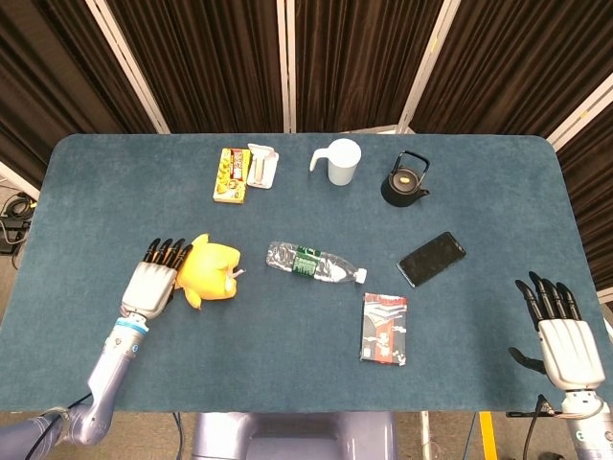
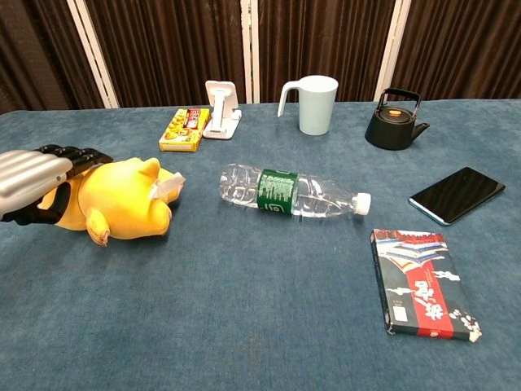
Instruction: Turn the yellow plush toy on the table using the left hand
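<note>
Robot hand (image 2: 32,175) against rounded plush toy (image 2: 118,204)

No text can be read. The bottle (image 2: 293,193) has a green label, the yellow box (image 2: 184,130) near the bench's far edge bears printing, and the red-and-black packet (image 2: 422,280) shows white marks, all too small to make out.

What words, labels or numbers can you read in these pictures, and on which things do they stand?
No text can be read.
Bottle: green label, print too small.
Yellow box: print blurred.
Book: white marks on the cover, unreadable.
Toy: white tag, no legible print.
</note>
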Controlling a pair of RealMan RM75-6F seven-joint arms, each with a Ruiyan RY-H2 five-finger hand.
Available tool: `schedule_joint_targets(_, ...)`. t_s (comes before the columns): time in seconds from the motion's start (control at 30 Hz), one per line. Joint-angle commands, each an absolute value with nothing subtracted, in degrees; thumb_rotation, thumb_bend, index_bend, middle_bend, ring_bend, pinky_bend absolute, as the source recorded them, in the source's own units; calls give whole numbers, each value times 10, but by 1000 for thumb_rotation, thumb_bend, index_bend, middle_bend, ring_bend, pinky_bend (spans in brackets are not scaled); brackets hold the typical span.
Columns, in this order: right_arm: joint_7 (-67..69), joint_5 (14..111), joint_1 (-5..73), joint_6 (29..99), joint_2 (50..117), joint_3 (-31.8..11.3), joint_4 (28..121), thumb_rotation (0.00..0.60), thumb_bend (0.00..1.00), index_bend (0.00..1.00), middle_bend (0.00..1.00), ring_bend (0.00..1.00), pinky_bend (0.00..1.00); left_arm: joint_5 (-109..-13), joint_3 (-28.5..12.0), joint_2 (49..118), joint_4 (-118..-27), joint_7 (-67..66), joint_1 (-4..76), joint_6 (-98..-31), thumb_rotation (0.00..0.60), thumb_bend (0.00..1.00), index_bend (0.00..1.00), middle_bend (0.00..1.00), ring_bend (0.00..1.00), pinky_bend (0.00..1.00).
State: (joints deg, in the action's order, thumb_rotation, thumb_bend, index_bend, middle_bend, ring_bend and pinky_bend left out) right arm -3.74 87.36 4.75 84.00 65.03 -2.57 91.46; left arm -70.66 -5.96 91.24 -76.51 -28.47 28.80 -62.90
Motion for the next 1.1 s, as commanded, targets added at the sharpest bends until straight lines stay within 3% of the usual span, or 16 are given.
schedule_joint_targets(0.03,-38,873,48,839,651,-26,914,600,17,0,0,0,0,-700,-60,921,-755,-281,292,-620,600,1000,0,0,0,0)
schedule_joint_targets(0.83,-35,874,47,840,648,-25,915,600,17,0,0,0,0,-742,-36,948,-817,-343,303,-648,600,1000,0,0,0,0)
schedule_joint_targets(1.1,-39,876,47,840,650,-24,916,600,17,0,0,0,0,-721,-36,938,-795,-344,298,-642,600,1000,0,0,0,0)
